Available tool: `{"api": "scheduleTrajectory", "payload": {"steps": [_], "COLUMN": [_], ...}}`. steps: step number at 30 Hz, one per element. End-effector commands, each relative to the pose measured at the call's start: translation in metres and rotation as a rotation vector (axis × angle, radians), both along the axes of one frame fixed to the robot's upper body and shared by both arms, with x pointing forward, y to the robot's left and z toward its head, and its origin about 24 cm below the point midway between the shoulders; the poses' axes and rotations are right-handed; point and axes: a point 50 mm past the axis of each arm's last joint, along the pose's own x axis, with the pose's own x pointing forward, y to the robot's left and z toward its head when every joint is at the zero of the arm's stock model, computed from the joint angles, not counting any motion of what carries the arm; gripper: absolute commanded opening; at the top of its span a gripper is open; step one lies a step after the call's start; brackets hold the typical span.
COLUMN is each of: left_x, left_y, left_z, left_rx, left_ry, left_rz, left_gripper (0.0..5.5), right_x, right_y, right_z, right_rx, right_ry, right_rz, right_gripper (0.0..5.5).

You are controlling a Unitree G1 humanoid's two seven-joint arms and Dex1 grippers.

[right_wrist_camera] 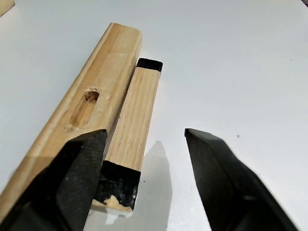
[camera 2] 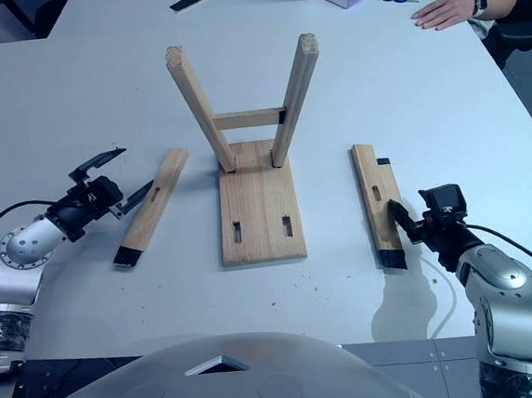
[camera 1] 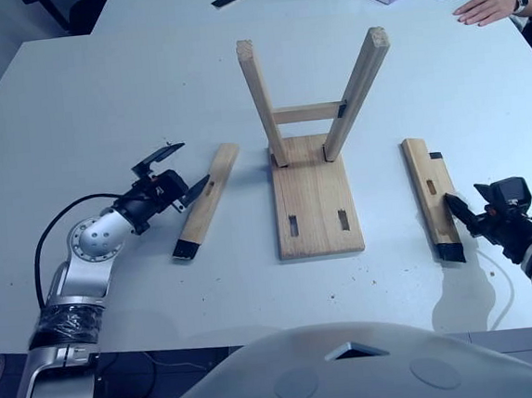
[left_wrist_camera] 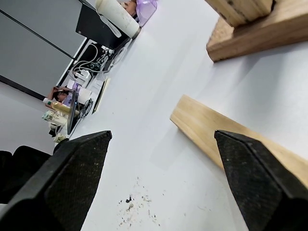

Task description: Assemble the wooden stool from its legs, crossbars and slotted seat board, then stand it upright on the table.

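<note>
Just ahead of the spread left claw [camera 1: 194, 162], a loose leg [camera 1: 207, 202].

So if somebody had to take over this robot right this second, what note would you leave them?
Left gripper: open, empty, beside the far half of the left loose leg.
Right gripper: open, empty, beside the middle of the right loose leg and the loose crossbar lying against it.
Seat board: flat on the table, mid-scene.
Done: two standing legs joined by a fitted crossbar rise from the board's far end.
Left: fit the loose legs and crossbar into the empty near slots, then stand the stool upright.
</note>
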Motion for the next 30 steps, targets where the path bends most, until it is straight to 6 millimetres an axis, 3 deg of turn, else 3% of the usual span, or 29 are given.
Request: {"api": "scheduleTrajectory", "payload": {"steps": [1, 6, 11, 18, 22, 26, 30], "left_x": [-0.001, -0.003, -0.001, 0.002, 0.006, 0.013, 0.016], "left_y": [-0.003, -0.007, -0.01, -0.004, 0.004, -0.008, -0.022], "left_z": [-0.008, -0.013, -0.014, -0.001, 0.008, 0.028, 0.06], "left_rx": [0.03, 0.044, 0.032, -0.067, -0.079, -0.188, -0.313], "left_ry": [0.02, 0.032, 0.028, 0.019, 0.006, -0.019, -0.029], "left_rz": [-0.016, -0.034, -0.028, 0.039, 0.075, 0.058, 0.016], "left_gripper": [3.98, 3.98, 3.98, 4.0, 4.0, 4.0, 4.0], "right_x": [0.001, 0.001, -0.005, -0.018, -0.017, -0.005, 0.021], "right_y": [-0.001, -0.004, -0.001, -0.003, -0.001, -0.004, -0.015], "right_z": [-0.009, -0.012, -0.03, -0.044, -0.041, -0.032, 0.0], "right_rx": [0.005, 0.017, 0.001, -0.024, -0.017, -0.007, 0.021], "right_ry": [0.006, 0.003, 0.091, 0.167, 0.149, 0.099, -0.056], "right_rz": [-0.007, -0.018, 0.011, -0.012, -0.026, -0.042, -0.073], "right_gripper": [2.98, 2.98, 2.98, 2.06, 1.55, 1.32, 1.32]}}
